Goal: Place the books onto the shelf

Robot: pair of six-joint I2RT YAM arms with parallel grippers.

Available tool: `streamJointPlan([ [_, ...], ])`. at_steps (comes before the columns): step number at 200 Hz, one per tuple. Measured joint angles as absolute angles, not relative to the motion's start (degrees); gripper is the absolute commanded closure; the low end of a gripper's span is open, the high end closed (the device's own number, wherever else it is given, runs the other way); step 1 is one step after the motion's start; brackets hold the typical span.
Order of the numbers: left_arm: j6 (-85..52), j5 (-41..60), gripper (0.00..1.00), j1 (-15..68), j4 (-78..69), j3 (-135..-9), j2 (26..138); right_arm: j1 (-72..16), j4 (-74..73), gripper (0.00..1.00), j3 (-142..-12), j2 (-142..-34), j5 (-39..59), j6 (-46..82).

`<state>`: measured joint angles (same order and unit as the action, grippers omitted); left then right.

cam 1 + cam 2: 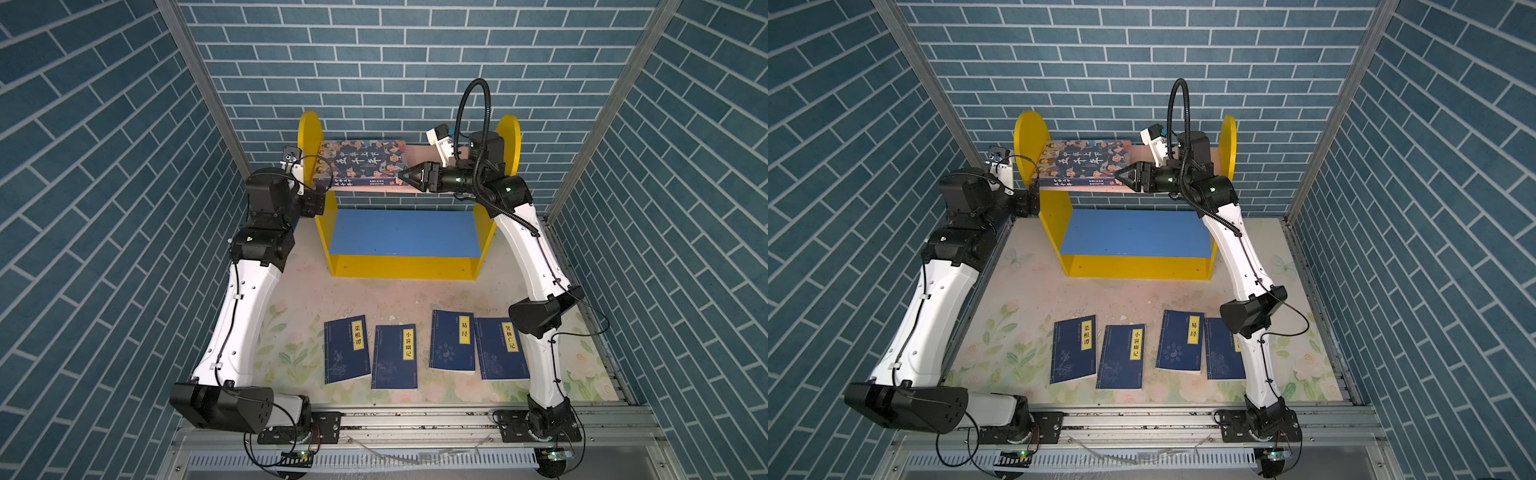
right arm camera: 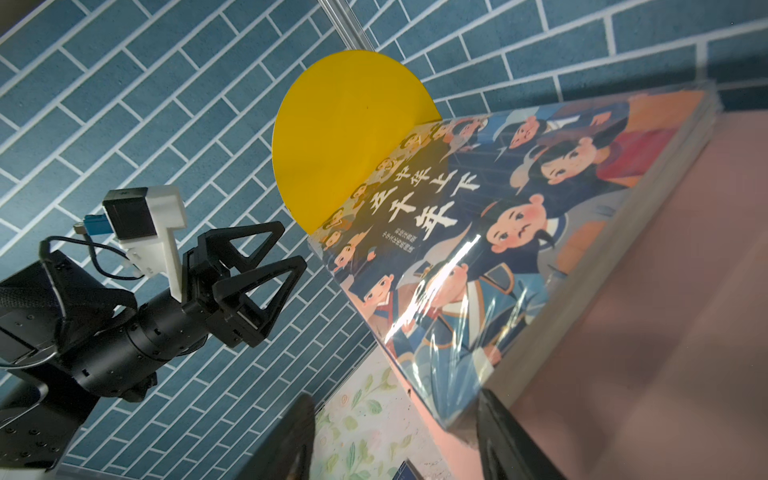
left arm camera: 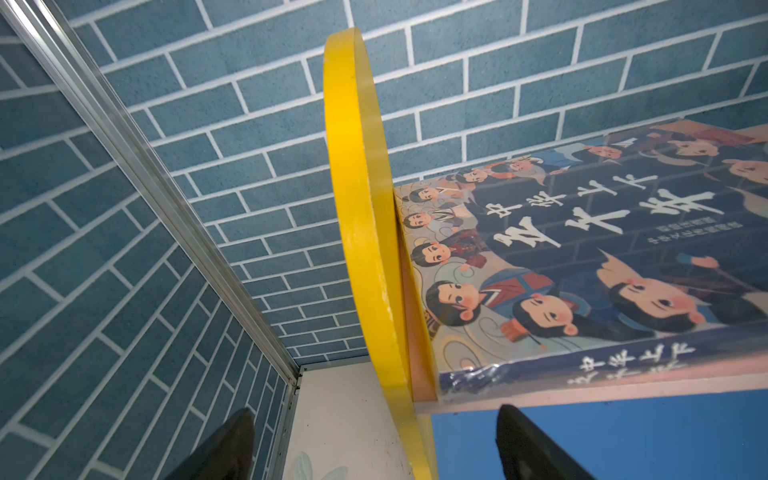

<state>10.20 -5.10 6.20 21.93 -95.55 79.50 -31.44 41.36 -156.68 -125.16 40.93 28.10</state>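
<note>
Yellow-sided shelf [image 1: 415, 268] at the table's [image 1: 316, 299] back edge holds one book so far. Left gripper [image 2: 286, 249] hangs just outside the left panel [image 1: 309, 141], jaws wide apart, empty. The cartoon-faced book [image 1: 361, 162] lies flat on the pink upper board [image 2: 665, 332], close against that panel. Right gripper [image 1: 402, 176] sits at its right front corner, jaws partly apart about the corner; whether they pinch it I cannot tell. Four navy books [image 1: 395, 356] lie in a row along the table's front edge, so most of the job remains, I'd say.
</note>
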Motion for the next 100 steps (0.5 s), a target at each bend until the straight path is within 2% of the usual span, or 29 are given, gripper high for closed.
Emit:
streamJointPlan([
  [59,10.66,-6.31,0.08,6.02,22.41,-95.83,79.48,-32.64,43.07,0.38,-155.70,-124.46,39.99,28.05],
  [100,10.74,-5.08,0.05,4.32,26.85,-101.32,79.24,-33.01,43.97,0.38,-154.41,-122.89,35.81,28.08],
])
